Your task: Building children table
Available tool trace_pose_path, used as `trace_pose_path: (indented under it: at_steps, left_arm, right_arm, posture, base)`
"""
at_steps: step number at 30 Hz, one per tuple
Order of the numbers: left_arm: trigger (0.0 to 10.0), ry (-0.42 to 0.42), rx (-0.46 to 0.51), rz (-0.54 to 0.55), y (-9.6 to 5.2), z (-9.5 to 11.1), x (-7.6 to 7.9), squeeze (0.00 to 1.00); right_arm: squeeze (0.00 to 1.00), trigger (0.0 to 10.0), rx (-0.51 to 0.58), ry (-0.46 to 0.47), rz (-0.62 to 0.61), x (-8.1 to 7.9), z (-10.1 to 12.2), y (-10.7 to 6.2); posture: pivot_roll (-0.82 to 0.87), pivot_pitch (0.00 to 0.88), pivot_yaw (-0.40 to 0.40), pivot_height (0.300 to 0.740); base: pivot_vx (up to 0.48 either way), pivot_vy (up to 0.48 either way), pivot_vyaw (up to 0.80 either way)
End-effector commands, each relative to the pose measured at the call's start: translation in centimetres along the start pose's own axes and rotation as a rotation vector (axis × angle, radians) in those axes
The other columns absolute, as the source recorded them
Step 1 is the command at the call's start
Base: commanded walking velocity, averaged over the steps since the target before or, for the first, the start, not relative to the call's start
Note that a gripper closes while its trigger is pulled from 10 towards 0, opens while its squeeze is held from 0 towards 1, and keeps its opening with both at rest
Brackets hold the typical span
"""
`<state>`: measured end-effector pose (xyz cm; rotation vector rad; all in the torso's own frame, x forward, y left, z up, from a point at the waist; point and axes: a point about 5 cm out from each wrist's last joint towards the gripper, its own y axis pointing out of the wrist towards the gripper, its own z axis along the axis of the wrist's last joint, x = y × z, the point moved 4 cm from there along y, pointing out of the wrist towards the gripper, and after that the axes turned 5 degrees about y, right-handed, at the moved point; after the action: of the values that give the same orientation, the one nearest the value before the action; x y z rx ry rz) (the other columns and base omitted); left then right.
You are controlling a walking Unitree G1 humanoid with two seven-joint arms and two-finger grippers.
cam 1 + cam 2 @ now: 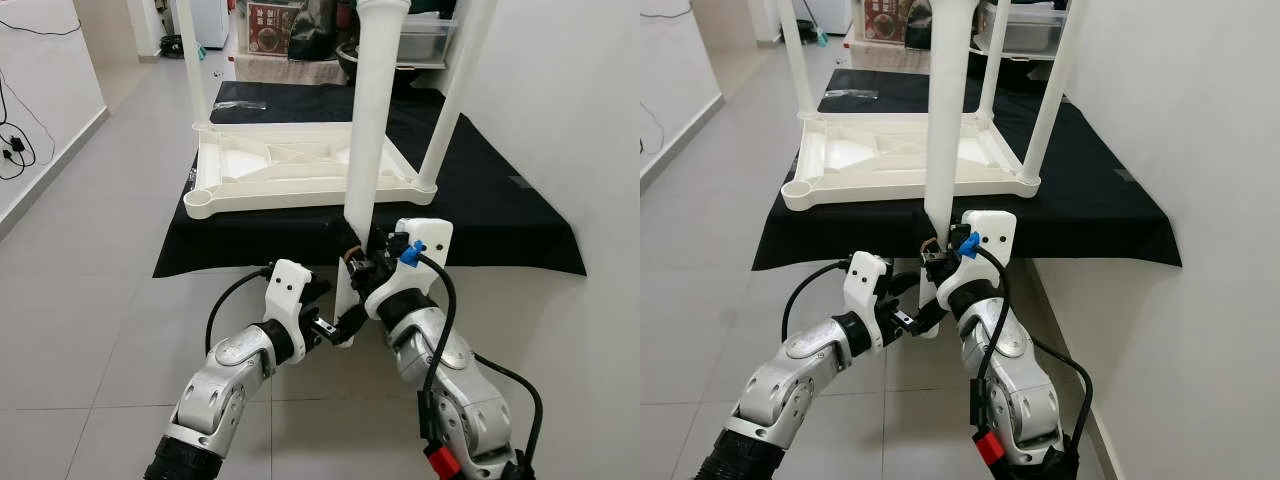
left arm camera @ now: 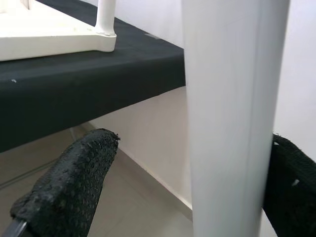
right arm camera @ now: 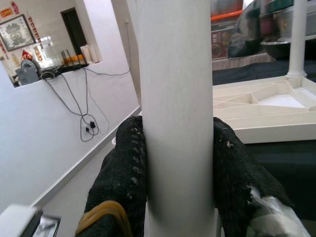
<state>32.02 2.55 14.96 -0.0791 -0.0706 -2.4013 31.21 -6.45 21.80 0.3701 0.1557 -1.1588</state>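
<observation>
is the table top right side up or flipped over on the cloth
Flipped over. The table top lies with its ribbed underside up on the black cloth, fitted legs pointing upward, and one near corner socket empty.

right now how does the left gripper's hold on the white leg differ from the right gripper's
The right gripper is clamped on the loose table leg, a black finger pressed on each side. The left gripper sits lower on the leg, open: one finger stands clear while the other touches. Both are at the leg's lower end, in front of the upturned tabletop on the black cloth.
</observation>
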Motion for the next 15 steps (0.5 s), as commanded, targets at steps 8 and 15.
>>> trace_pose_path:
  at_steps: [8,15]
  left_arm:
    - [5.4,-0.035,0.021,-0.107,0.7,0.4,1.7,0.0]
    - [0.0,-0.039,0.027,-0.1,0.6,0.4,1.6,0.0]
  right_arm:
    - [0.0,10.0,-0.014,0.03,0.018,-0.6,-0.6,-0.5]
    - [0.0,10.0,-0.012,0.025,0.013,-0.5,-0.6,-0.4]
  posture:
    - [0.07,0.05,-0.092,0.74]
    - [0.07,0.05,-0.09,0.74]
  base:
    - [0.0,0.0,0.0]
    - [0.0,0.0,0.0]
